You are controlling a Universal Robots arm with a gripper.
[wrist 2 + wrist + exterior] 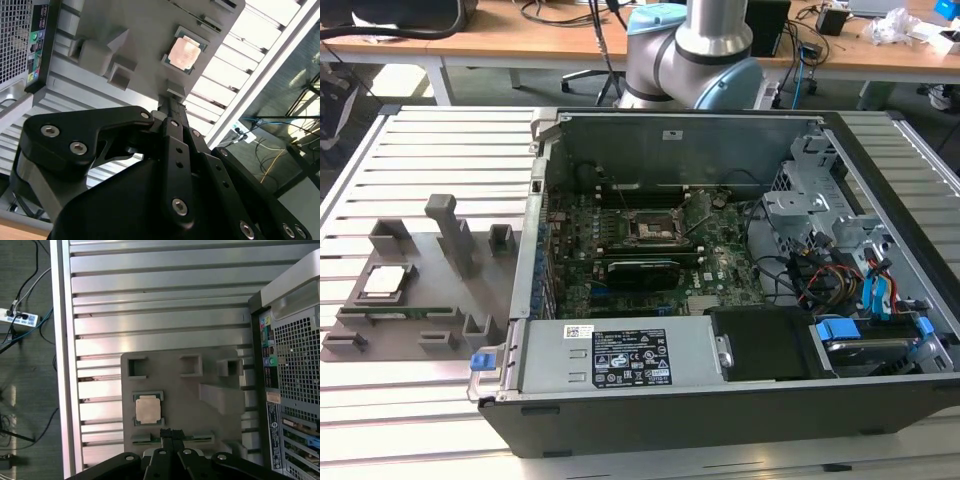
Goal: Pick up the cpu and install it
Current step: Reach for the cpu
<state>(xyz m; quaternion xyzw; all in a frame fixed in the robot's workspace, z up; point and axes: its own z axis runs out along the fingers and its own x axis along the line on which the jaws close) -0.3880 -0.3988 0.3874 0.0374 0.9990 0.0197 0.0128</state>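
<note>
Plainly, the cpu [148, 409] lies in its recess on the grey tray [185, 410] beside the open computer case [670, 150], the gripper [167, 431] poised above, closed and empty, so pick-up looks unstarted and grasping would call for opening first

We see a small square cpu [148, 409] with a silvery-grey top and a thin dark green rim against a matte grey moulded plastic tray [175, 397]. The slatted metal table [150, 290] shows pale silver stripes. The gripper [171, 433] is black with shiny silver screws. The black computer case [720, 425] holds a green motherboard [720, 265] and bright blue clips [840, 330].
</note>
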